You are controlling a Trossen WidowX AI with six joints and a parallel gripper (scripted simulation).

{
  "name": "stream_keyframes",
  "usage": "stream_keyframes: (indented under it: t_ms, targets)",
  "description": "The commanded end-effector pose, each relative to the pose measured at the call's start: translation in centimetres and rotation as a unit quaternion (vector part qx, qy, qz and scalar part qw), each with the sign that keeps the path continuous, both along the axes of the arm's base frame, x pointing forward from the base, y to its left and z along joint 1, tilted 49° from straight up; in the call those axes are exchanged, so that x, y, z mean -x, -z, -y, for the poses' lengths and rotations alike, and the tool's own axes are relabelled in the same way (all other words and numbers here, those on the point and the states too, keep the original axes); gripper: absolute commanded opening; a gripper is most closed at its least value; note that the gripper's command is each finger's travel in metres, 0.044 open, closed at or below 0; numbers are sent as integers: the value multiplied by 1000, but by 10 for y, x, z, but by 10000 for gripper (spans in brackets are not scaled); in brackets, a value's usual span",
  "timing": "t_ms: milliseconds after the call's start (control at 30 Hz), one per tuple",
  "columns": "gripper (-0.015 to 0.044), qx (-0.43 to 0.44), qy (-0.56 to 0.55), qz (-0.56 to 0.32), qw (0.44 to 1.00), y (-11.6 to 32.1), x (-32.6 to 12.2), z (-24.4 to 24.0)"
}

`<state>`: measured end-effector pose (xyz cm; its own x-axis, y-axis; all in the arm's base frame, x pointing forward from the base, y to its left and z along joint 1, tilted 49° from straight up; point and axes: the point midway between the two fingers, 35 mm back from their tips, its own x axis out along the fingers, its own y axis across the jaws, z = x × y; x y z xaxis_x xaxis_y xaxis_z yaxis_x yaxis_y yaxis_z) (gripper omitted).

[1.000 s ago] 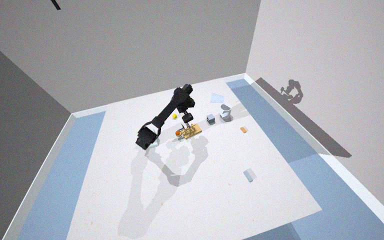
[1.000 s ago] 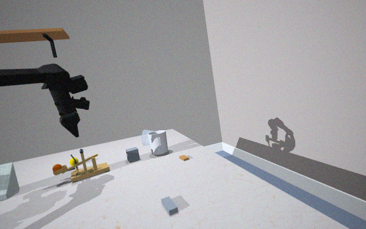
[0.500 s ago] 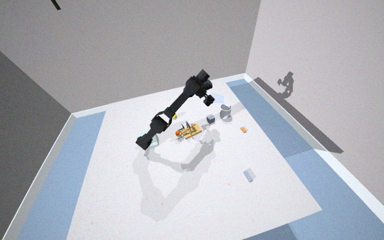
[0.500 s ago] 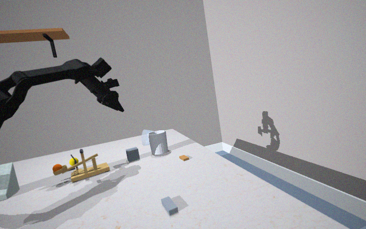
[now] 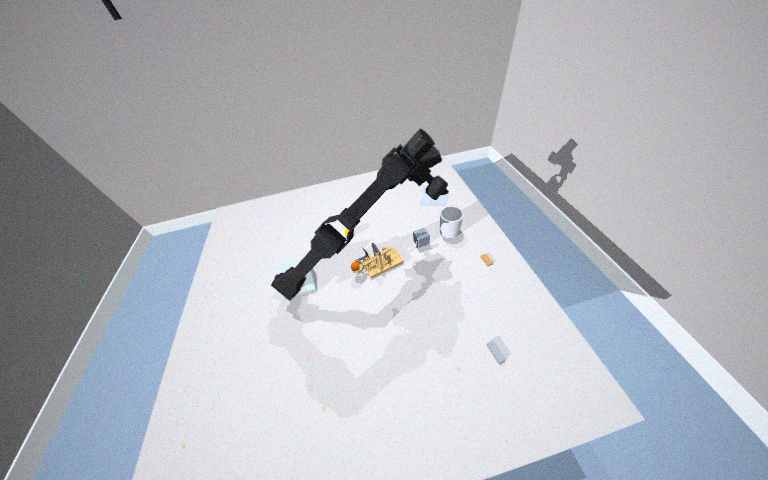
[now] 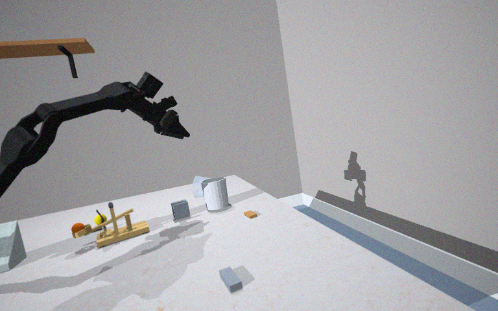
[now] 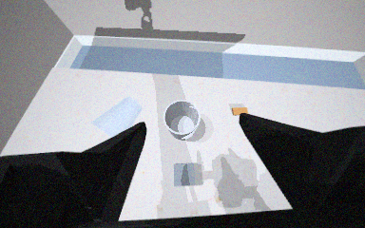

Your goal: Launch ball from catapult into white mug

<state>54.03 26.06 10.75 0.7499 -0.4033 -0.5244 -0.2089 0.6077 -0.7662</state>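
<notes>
The orange ball (image 5: 355,266) (image 6: 78,228) sits in the cup at the low end of the throwing arm of the wooden catapult (image 5: 394,260) (image 6: 139,229). The catapult's other end faces roughly toward the white mug (image 5: 451,227) (image 6: 217,194) (image 7: 181,113), which stands upright. The mug's inside shows in the wrist view, with no ball visible in it. My gripper (image 5: 438,190) (image 6: 186,137) (image 7: 192,122) is open and empty, high above the table on the mug's side of the catapult. The catapult is outside the wrist view.
A grey block (image 5: 421,238) (image 6: 180,210) (image 7: 187,175) stands between catapult and mug. A yellow ball (image 5: 347,232) (image 6: 100,219) lies behind the catapult. A small orange block (image 5: 487,259) (image 6: 250,214) (image 7: 240,111), a blue-grey block (image 5: 496,350) (image 6: 230,279) and a pale blue piece (image 5: 433,199) (image 7: 119,115) lie around.
</notes>
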Motion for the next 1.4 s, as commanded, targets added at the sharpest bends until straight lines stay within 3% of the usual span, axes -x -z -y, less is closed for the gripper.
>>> stream_keyframes:
  t_ms: [0,300,867,1167,1367]
  targets:
    - [440,1,0,3,1000,-2,-1,0]
    - [440,1,0,3,1000,-2,-1,0]
    - [0,1,0,3,1000,-2,-1,0]
    - [0,-4,4,3,1000,1,1,-1]
    - [0,-49,60,-8,997,38,37,-6]
